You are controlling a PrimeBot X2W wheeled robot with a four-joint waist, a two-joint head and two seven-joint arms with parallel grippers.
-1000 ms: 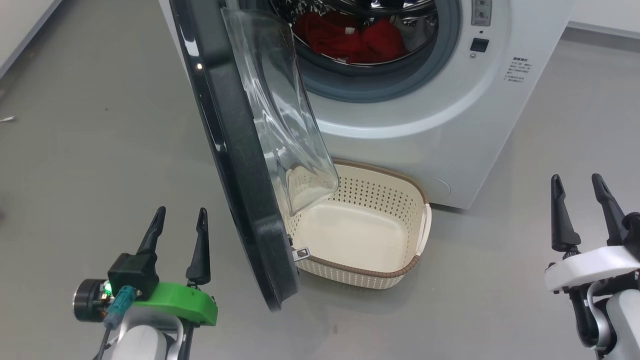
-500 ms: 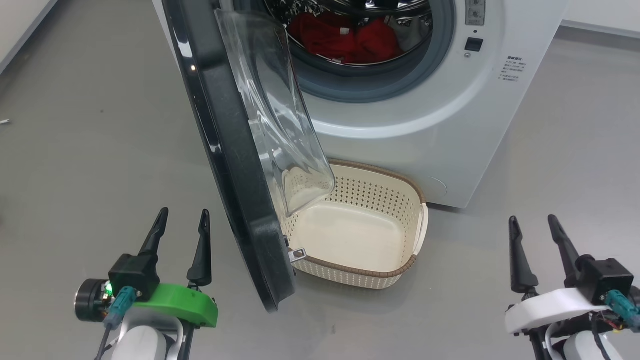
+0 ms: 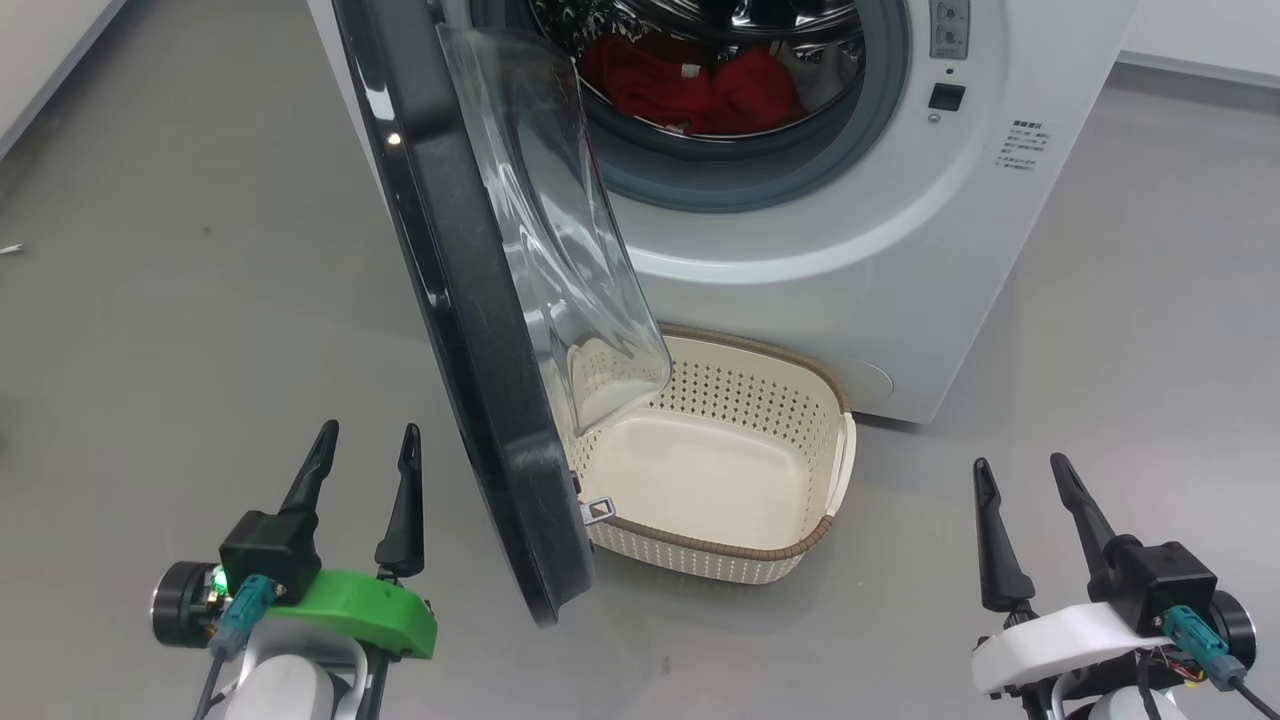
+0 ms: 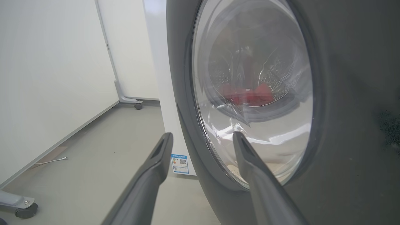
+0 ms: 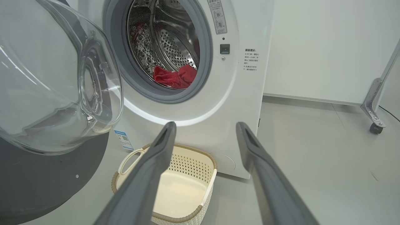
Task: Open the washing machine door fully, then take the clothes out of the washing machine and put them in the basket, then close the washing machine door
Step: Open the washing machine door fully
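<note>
The clothes (image 3: 690, 85) lie as a red heap at the bottom of the drum (image 5: 168, 40), just behind the grey seal (image 3: 740, 185). They look soft, light and limp; I judge a pinch on a raised fold at the front of the heap would lift them, though an end may drag on the seal. The door (image 3: 470, 330) stands out from the machine (image 3: 850, 290), edge-on to the head camera, its glass bowl (image 3: 560, 230) overlapping the basket's (image 3: 720, 548) left end in that view; it seems only partly swung and likely needs pushing wider. It is stiff and glossy, so its black rim is better pushed than pinched. The basket sits empty on the floor (image 3: 200, 300), touching or just beside the machine's front. The left gripper (image 3: 368, 430) hovers just left of the door, fingers (image 3: 405, 500) spread, holding nothing; the right gripper (image 3: 1019, 463), right of the basket, is spread and empty too
</note>
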